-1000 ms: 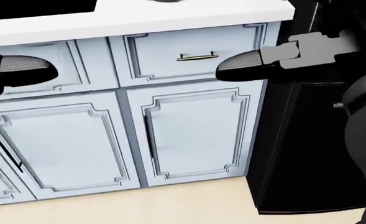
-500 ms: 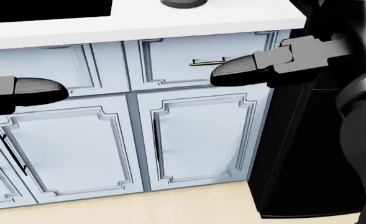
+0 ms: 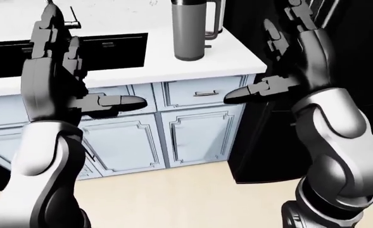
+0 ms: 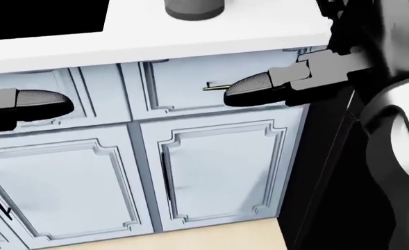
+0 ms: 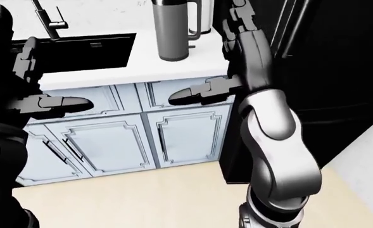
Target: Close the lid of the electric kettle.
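Cabinet fronts had slid down the head view as the camera tipped up, both the left hand [image 3: 56,71] and right hand [image 3: 294,52] raised, spread and empty — an approach step, the electric kettle [image 3: 191,28] on the white counter [image 3: 224,52] awaiting a reach to its lid.

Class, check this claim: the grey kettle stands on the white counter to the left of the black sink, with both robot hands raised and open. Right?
Not quite. In the left-eye view the kettle stands to the right of the sink, on the white counter. The left robot hand and right robot hand are raised, open.
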